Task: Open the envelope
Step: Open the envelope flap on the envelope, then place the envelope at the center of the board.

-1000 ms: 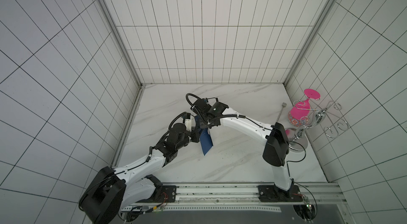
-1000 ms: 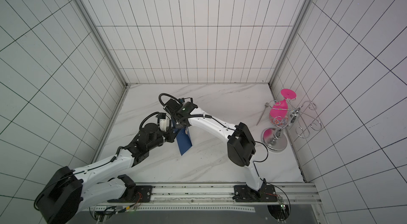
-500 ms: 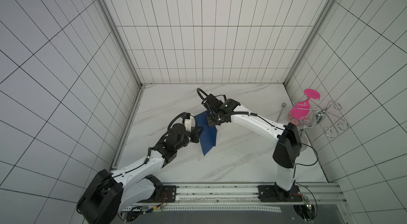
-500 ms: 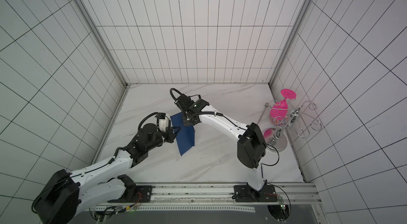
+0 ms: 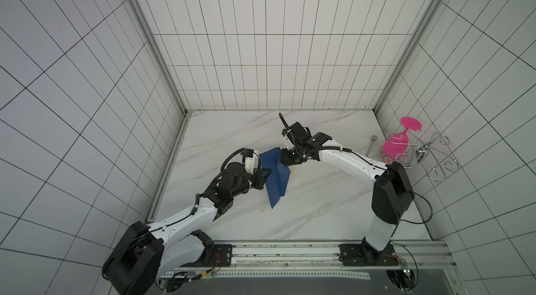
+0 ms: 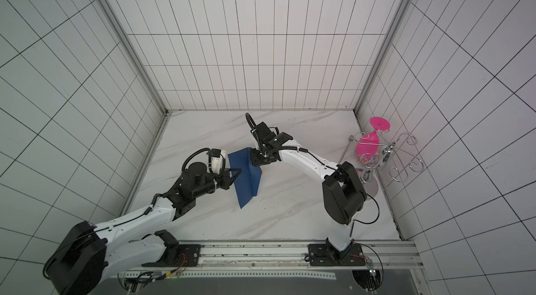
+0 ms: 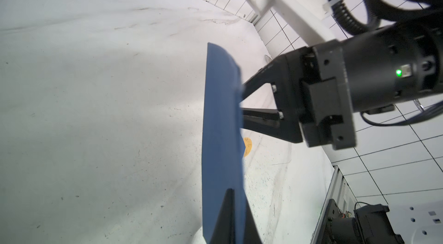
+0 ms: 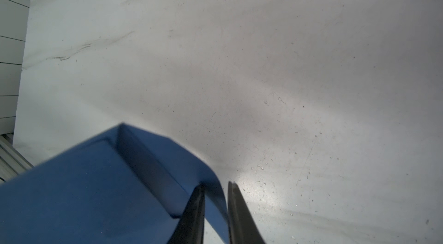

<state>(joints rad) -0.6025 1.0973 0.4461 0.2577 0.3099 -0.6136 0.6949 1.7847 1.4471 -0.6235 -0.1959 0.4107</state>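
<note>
Right wrist view is showing the envelope [image 8: 84, 194] up above the worktop [image 8: 287, 63] with its flap [image 8: 182, 156] standing away, so opening is looking nearly done; right end effector [image 8: 215, 185] is sitting slightly apart around the flap, barely touching; left end effector [image 5: 266, 176] is clamping tight on the envelope's side.
</note>
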